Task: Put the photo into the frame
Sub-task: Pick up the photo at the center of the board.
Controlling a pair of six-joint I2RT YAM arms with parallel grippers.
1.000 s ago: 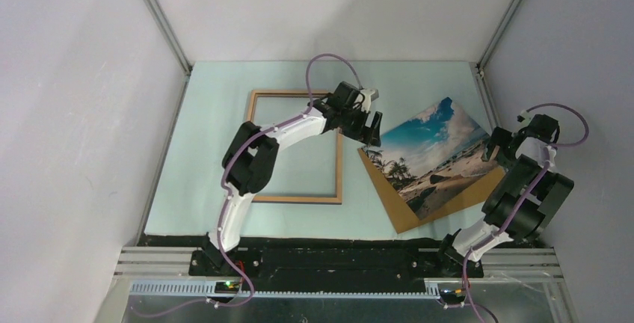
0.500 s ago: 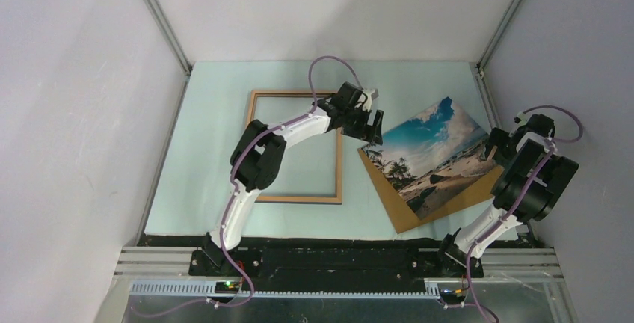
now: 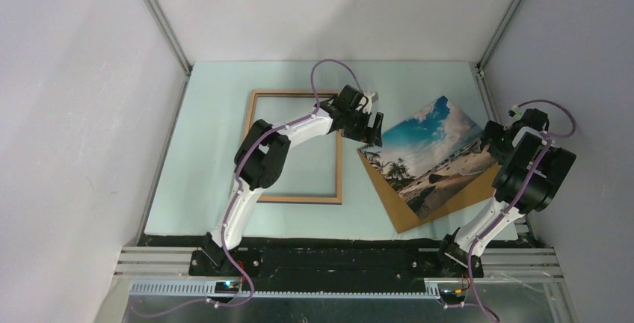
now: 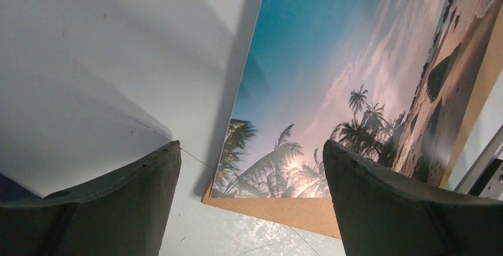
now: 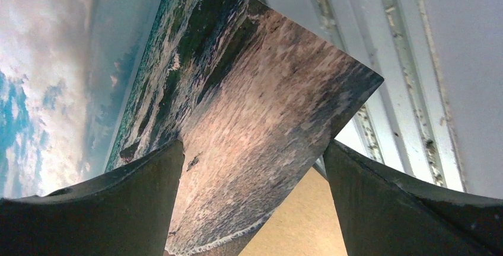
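The photo (image 3: 430,151), a beach print with palms, lies face up and askew on the brown backing board (image 3: 456,200) at the right. The frame (image 3: 291,199) lies flat to its left, light wood side up. My left gripper (image 3: 370,134) is open, low over the photo's left corner. In the left wrist view its gripper (image 4: 249,202) straddles the photo (image 4: 332,78) corner and board (image 4: 285,211) edge. My right gripper (image 3: 491,142) is open at the photo's right corner. In the right wrist view its gripper (image 5: 252,202) straddles the photo (image 5: 249,108) above the board (image 5: 296,229).
The enclosure's right wall and its aluminium rail (image 3: 486,91) run close beside the right gripper; the rail also shows in the right wrist view (image 5: 409,60). The left arm (image 3: 299,125) reaches across the frame's top right corner. The mat's front edge (image 3: 336,232) lies near the board.
The right gripper has shifted slightly left and back toward the photo's right corner. The left arm's elbow has swung right; its gripper stays at the photo's left corner. The photo has shifted slightly left.
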